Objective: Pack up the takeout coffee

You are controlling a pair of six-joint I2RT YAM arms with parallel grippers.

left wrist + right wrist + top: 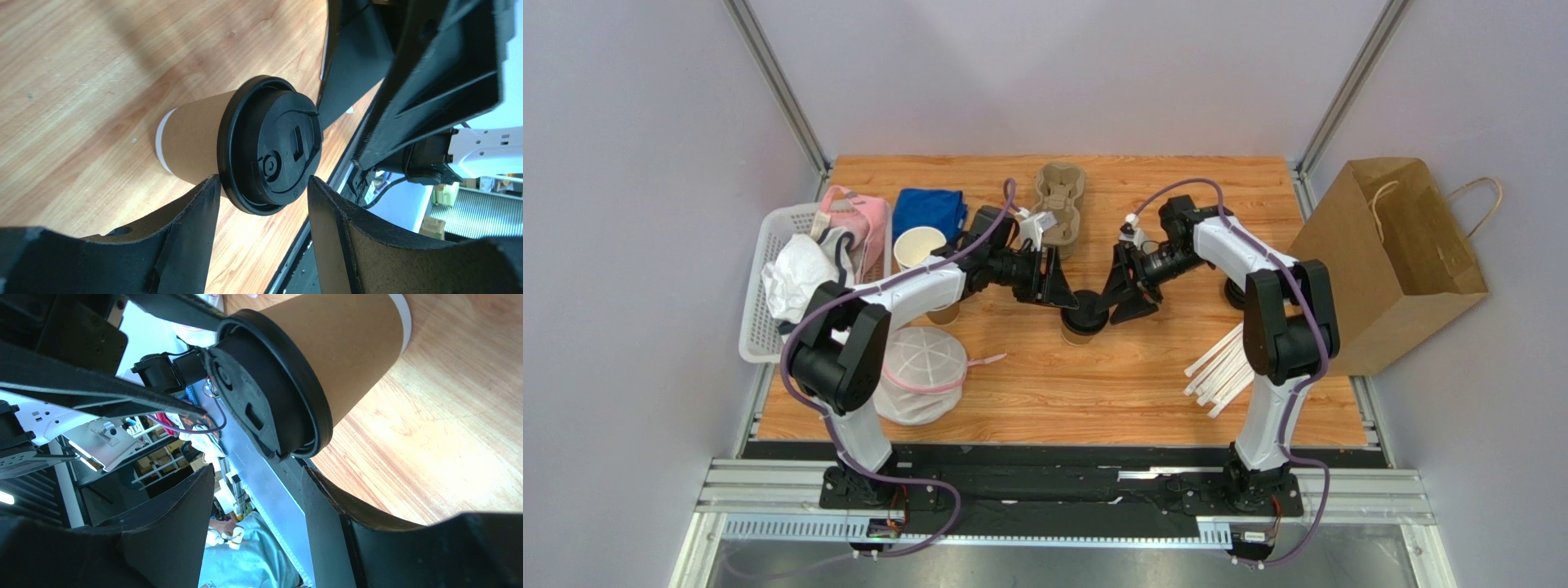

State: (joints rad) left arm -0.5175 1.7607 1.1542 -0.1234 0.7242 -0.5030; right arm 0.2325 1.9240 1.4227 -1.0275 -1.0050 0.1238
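Left end effector (pixel 263 184) is at paper cup (pixel 196 144).

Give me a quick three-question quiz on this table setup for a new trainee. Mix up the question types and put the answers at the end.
1. True or false: the coffee cup is lying on its side.
2. Where is the brown paper bag? A, at the left side of the table. B, at the table's right side. C, in the middle of the table.
3. Fill the gap: the cup's lid is coloured ____.

Key: 1, false: it stands upright. 2, B. 3, black.
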